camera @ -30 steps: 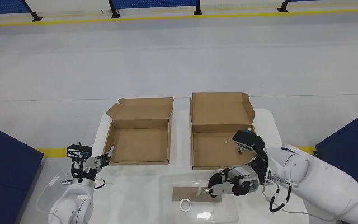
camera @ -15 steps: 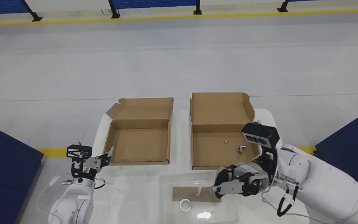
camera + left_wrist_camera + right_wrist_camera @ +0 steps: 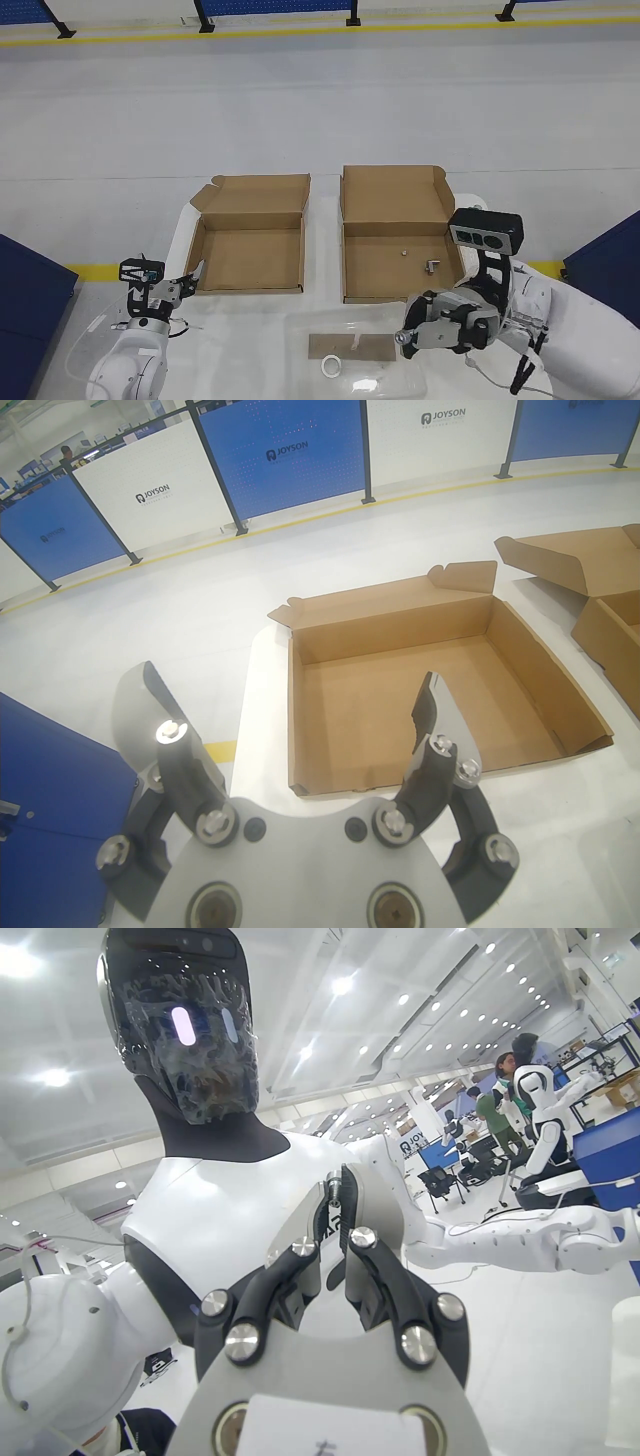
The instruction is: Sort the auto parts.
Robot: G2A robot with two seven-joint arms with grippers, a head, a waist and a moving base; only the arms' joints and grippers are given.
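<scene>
My right gripper (image 3: 334, 1188) is shut on a small threaded metal bolt (image 3: 334, 1182), its fingertips turned up toward the robot's head. From above, this gripper (image 3: 403, 340) hangs over the table's front right, beside a clear plastic tray (image 3: 385, 378). The tray holds a cardboard strip (image 3: 352, 346) and a white ring (image 3: 331, 367). Two small metal parts (image 3: 403, 252) (image 3: 431, 265) lie in the right cardboard box (image 3: 395, 205). The left cardboard box (image 3: 440, 680) (image 3: 250, 258) has nothing in it. My left gripper (image 3: 290, 700) (image 3: 190, 275) stands open just outside its front left corner.
Both boxes have their lids folded back toward the table's far edge. A blue bin (image 3: 55, 780) stands off the table's left edge. Bare white tabletop (image 3: 250, 325) lies between the boxes and the tray.
The right arm has drawn back to the right from over the cardboard strip and turned its wrist upward. One part in the right box has come into sight. The left arm kept still.
</scene>
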